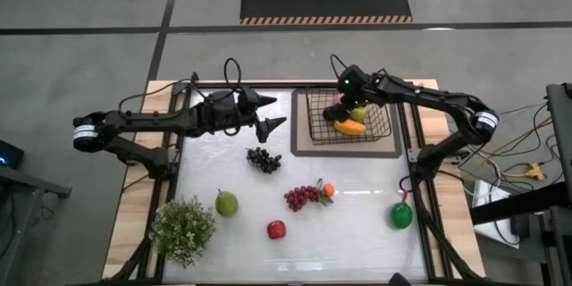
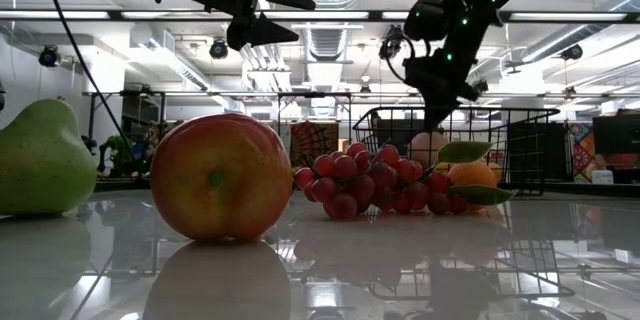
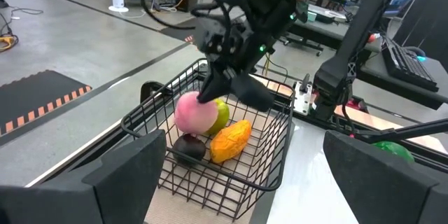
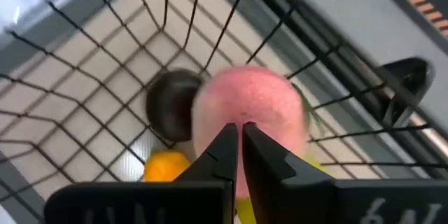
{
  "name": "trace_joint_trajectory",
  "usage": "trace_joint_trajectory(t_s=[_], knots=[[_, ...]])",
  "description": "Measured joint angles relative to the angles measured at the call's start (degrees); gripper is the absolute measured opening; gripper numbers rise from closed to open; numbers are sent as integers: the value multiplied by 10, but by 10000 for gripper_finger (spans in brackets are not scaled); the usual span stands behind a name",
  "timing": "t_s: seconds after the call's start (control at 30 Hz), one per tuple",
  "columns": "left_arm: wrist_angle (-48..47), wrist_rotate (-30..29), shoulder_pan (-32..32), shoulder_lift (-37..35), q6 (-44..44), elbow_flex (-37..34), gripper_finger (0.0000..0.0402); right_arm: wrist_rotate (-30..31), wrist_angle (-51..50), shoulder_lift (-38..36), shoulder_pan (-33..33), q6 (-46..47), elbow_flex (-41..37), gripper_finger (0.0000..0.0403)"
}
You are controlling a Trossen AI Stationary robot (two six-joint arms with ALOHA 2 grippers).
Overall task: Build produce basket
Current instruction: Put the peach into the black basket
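Looking down from above, we see a white table with the black wire basket in the upper right of the frame, standing on a tan board. The right gripper reaches over the basket's left part, and its jaws are pressed together, holding nothing. From that arm's wrist camera, the closed tips hang right above a pink peach, which lies in the basket beside a dark round fruit and an orange mango; we cannot tell whether the tips touch the peach. A bit of a green fruit shows behind the peach in the left wrist view.

The left gripper hovers over the table just left of the basket, above centre of the frame, with its jaws spread wide and empty.

The rest of the produce lies loose on the table. Dark grapes sit near the centre. Below them are red grapes with a small tangerine touching their right end. A green pear lies to the lower left, a red apple at lower centre, and a green pepper at lower right. A bushy potted plant stands in the lower left corner.
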Motion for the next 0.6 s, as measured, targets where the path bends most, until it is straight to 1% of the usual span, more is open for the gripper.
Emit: trace_joint_trajectory(t_s=[0.13,0.4,0.6], knots=[[0,0,0,0,0,0,369,-1,-15,14,0,0,0,13],[-1,0,0,0,0,0,369,-3,-41,13,1,-1,0,13],[-1,0,0,0,0,0,369,-3,-39,16,1,1,-8,13]])
